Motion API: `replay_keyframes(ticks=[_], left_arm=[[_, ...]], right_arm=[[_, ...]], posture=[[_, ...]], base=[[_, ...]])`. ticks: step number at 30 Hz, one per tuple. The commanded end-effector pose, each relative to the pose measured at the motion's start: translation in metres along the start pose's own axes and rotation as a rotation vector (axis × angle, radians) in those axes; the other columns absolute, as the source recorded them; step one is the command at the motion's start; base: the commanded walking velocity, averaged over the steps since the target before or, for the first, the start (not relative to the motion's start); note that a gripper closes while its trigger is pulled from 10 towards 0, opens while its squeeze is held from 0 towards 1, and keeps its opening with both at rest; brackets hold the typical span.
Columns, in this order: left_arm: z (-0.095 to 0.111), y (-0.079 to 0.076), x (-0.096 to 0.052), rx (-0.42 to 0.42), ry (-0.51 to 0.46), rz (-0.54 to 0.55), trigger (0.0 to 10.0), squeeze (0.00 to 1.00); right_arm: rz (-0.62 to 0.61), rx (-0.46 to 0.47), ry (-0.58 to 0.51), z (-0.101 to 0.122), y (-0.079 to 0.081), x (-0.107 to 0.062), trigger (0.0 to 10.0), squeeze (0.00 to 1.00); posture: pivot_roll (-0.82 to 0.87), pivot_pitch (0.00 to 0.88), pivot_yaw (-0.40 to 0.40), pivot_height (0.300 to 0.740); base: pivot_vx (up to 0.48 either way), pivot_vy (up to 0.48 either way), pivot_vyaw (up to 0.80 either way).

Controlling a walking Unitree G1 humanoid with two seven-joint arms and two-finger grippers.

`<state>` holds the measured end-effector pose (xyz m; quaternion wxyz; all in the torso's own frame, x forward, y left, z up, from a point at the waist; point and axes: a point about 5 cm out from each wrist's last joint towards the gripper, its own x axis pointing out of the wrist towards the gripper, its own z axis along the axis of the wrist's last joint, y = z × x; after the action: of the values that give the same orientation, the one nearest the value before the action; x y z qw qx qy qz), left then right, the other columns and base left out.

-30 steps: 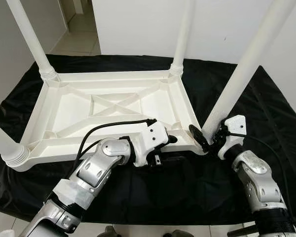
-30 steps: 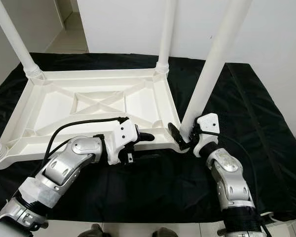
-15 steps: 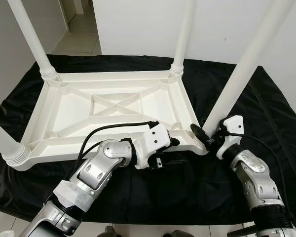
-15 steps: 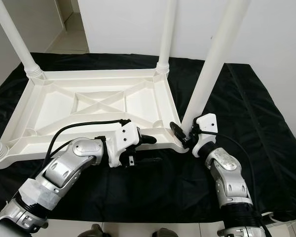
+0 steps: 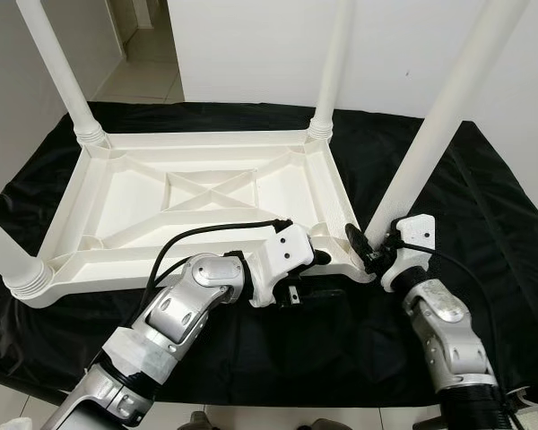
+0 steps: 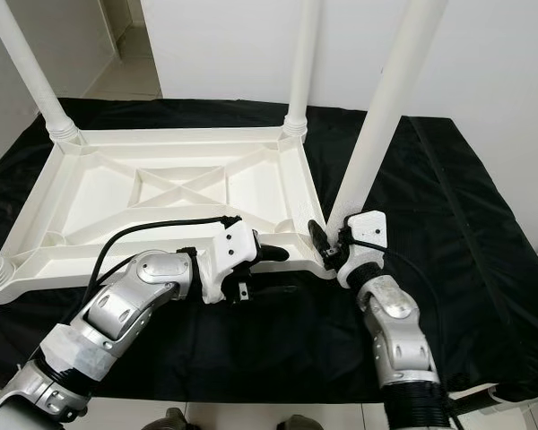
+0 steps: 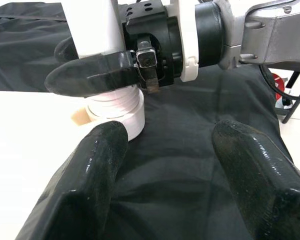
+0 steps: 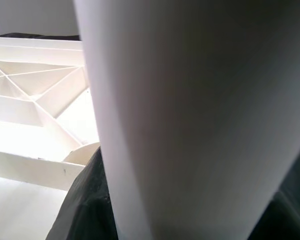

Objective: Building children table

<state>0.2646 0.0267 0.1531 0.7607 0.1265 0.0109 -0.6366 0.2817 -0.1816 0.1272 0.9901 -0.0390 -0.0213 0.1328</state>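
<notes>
My right pincer (image 6: 327, 248) stays clenched on the fourth leg (image 6: 377, 134), now nearer upright at the near right corner socket of the upturned tabletop (image 5: 197, 193). My left pincer (image 5: 327, 273), released, braces the rim beside it; seating looks close.

The upturned table (image 5: 206, 193) is made of white plastic, smooth and slightly glossy, and the same finish is seen on its round legs (image 5: 439, 125). A black cloth (image 5: 484, 224), thin, wrinkled and a little shiny, is spread under it. The arms (image 5: 184, 309) are covered in brushed silver metal, and glossy black fingers (image 7: 90, 175) are seen.
</notes>
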Motion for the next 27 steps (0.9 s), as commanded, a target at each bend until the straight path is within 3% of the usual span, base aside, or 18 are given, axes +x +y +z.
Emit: replay_keyframes(ticks=[1, 4, 8, 17, 21, 26, 27], left_arm=[[-0.001, 0.006, -0.001, -0.005, 0.015, 0.027, 10.0, 0.0], [-0.001, 0.008, 0.0, 0.001, 0.019, 0.042, 10.0, 0.0], [-0.001, 0.012, 0.0, 0.026, 0.027, 0.082, 10.0, 0.0], [-0.002, 0.019, 0.001, 0.04, 0.039, 0.155, 10.0, 0.0], [-0.002, 0.022, 0.001, 0.06, 0.039, 0.181, 10.0, 0.0], [-0.003, 0.022, 0.002, 0.073, 0.047, 0.191, 10.0, 0.0], [-0.003, 0.023, 0.002, 0.076, 0.048, 0.196, 10.0, 0.0]], right_arm=[[-0.11, 0.006, 0.097, -0.016, 0.0, -0.006, 10.0, 0.0], [-0.185, 0.005, 0.111, -0.017, 0.003, -0.008, 10.0, 0.0], [-0.404, 0.098, 0.121, -0.018, 0.007, -0.013, 10.0, 0.0], [-0.612, 0.115, 0.11, -0.018, 0.022, -0.016, 10.0, 0.0], [-0.623, 0.104, 0.099, -0.015, 0.03, -0.014, 10.0, 0.0], [-0.621, 0.109, 0.088, -0.013, 0.027, -0.015, 10.0, 0.0], [-0.616, 0.119, 0.078, -0.011, 0.025, -0.016, 10.0, 0.06]], posture=[[-0.05, 0.0, 0.009, 0.74], [-0.05, 0.0, 0.01, 0.74], [-0.04, 0.0, 0.008, 0.74], [-0.04, 0.0, 0.004, 0.74], [-0.04, 0.0, 0.003, 0.74], [-0.04, 0.0, 0.003, 0.74], [-0.04, 0.0, 0.001, 0.74]], base=[[0.0, 0.0, 0.0], [0.0, 0.0, 0.0], [0.0, 0.0, 0.0], [0.0, 0.0, 0.0], [0.0, 0.0, 0.0], [0.0, 0.0, 0.0], [0.0, 0.0, 0.0]])
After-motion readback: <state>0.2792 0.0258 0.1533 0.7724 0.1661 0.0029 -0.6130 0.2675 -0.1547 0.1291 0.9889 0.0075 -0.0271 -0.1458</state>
